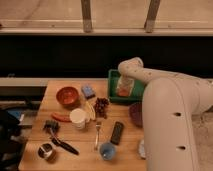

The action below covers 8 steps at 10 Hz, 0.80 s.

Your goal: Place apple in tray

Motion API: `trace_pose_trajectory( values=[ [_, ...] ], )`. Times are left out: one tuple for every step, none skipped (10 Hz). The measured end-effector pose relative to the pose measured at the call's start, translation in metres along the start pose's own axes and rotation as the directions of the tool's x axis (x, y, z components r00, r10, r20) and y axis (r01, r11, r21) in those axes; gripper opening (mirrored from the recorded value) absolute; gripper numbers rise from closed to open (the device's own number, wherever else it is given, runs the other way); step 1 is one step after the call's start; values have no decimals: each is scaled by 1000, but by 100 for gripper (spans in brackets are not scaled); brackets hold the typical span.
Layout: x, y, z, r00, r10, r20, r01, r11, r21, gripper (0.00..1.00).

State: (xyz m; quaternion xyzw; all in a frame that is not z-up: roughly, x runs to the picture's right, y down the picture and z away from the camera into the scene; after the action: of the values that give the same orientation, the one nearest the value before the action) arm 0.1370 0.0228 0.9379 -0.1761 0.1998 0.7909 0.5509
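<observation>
Right now the smooth white arm curves over the far right of the wooden worktop (45,131), its gripper (125,86) down inside the rectangular green plastic tray (113,86). An orange-red roundish shape, the apple (123,91), sits at the gripper within the tray's raised sides; whether the jaws are apart or clamped on it I cannot tell. Nearby lie a glossy red-orange bowl (67,96) and a dark grape bunch (102,106).

One green tray (114,95), two bowls (67,96), two cups (78,118), one fork (97,134), one end effector (125,86) over tray
</observation>
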Motion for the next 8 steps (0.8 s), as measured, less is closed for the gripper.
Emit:
trace_pose_trajectory(
  values=[
    [-1,4,-2,1000,-5,7,5,1000,-13,65],
    [0,6,-5,1000,-10,15,10,1000,-25,65],
    [0,9,-11,999,-20,30,21,999,-36,65],
    [1,11,-18,999,-27,41,29,999,-45,65],
    [0,13,-23,998,-33,47,35,998,-52,65],
    [0,12,-22,998,-34,47,36,998,-50,65],
    [1,13,-22,998,-36,47,38,998,-51,65],
    [1,13,-22,998,-36,47,39,998,-51,65]
  ],
)
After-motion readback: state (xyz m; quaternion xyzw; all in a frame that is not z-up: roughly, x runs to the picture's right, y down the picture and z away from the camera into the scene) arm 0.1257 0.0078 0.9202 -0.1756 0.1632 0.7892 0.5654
